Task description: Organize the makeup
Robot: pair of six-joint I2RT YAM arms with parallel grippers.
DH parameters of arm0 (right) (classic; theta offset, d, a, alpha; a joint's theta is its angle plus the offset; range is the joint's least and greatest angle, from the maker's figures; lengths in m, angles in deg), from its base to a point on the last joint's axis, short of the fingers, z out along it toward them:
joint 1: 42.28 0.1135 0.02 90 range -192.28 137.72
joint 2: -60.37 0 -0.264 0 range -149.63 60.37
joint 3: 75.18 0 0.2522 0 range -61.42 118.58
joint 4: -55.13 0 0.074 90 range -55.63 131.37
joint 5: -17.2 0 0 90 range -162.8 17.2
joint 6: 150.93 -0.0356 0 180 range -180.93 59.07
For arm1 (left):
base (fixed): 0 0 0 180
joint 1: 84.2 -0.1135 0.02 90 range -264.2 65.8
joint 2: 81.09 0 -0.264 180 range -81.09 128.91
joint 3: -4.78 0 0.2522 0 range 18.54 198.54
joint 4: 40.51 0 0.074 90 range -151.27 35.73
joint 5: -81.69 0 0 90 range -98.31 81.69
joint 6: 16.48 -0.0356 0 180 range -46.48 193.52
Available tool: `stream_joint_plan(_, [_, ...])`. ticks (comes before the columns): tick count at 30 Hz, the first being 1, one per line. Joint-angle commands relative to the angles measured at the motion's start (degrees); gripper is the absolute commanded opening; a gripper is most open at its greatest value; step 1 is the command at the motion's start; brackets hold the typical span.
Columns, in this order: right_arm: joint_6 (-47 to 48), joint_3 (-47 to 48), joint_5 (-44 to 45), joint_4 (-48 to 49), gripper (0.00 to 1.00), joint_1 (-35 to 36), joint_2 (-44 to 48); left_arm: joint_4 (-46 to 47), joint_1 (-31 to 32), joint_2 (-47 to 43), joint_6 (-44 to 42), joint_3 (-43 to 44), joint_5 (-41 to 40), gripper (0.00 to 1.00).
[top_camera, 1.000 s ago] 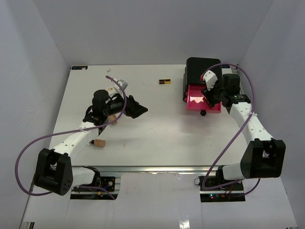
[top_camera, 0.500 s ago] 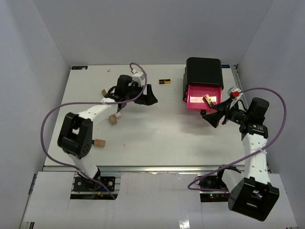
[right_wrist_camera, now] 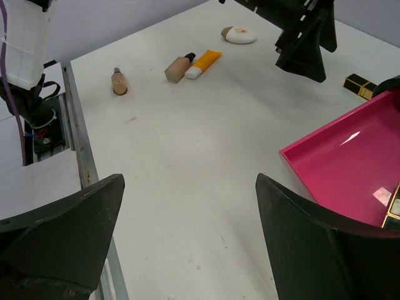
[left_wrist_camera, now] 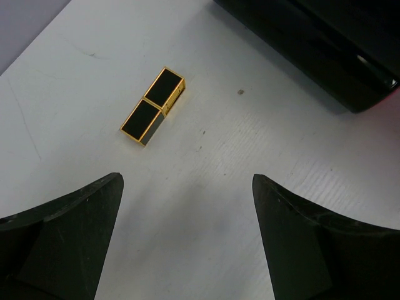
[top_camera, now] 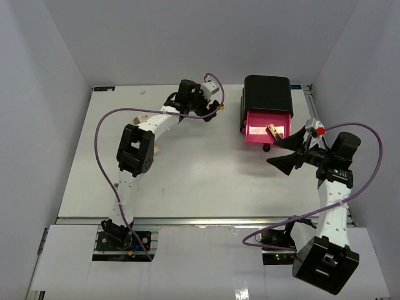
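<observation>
Far end of white tabletop (top_camera: pixel 206 169): left claw (left_wrist_camera: pixel 186 181) spread wide & empty, just short of black-and-gold tube (left_wrist_camera: pixel 153 106) lying flat nr black box (top_camera: pixel 267 94). At right: right claw (right_wrist_camera: pixel 189 181) likewise wide & empty beside open pink drawer (right_wrist_camera: pixel 337 162), second black-and-gold tube (top_camera: pixel 275 130) inside. Loose on tabletop, well apart from drawer: orange tube (right_wrist_camera: pixel 203 64), tan cylinder (right_wrist_camera: pixel 119 81), beige oval piece (right_wrist_camera: pixel 239 35).

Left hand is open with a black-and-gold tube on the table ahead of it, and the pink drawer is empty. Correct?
Not quite: the pink drawer is not empty. The top external view shows a second black-and-gold tube lying in it. The rest holds: the left hand is open, with a black-and-gold tube on the table ahead of it.
</observation>
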Motion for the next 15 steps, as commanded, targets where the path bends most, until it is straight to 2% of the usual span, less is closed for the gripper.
stream_joint_plan(1, [-0.69,-0.72,-5.24,2.30,0.92,-0.10,0.49,6.82,-0.76,3.13,-12.09,2.72,10.58,0.90])
stream_joint_plan(7, [-1.50,-1.11,-5.32,3.11,0.92,-0.10,-0.35,13.10,-1.94,10.22,-14.02,8.84,13.77,0.87])
stream_joint_plan(15, [-2.25,-1.20,-5.64,3.73,0.92,-0.13,-0.36,21.29,-3.97,14.40,-15.30,10.40,16.07,0.86])
